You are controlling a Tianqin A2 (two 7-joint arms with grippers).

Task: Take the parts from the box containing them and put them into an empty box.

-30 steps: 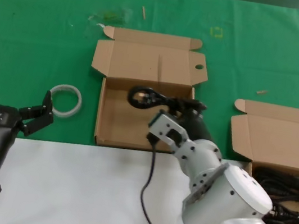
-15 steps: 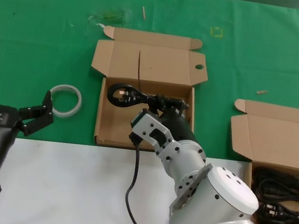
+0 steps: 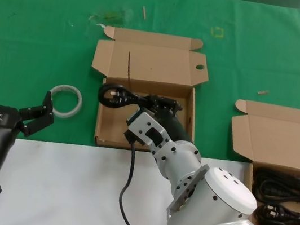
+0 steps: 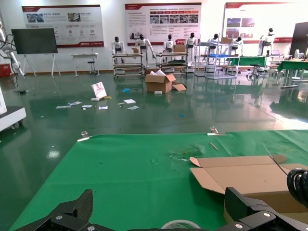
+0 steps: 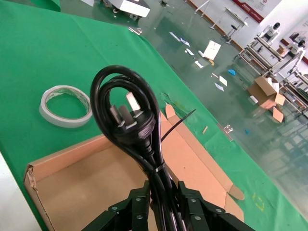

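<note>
Pincer, right (image 3: 160, 104), clamps one cable bundle (image 3: 119, 95) over one of two cartons (image 3: 107, 128); left pincer (image 3: 10, 110) spread, empty

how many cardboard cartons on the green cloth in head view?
2. One open carton sits centre, with the right gripper holding a cable bundle over it. The other carton, at the right edge, holds black cables and is partly cut off.

White ring (image 3: 65, 101) lies left of the empty box (image 3: 108, 126); the box containing them (image 3: 282, 142) sits right.
</note>
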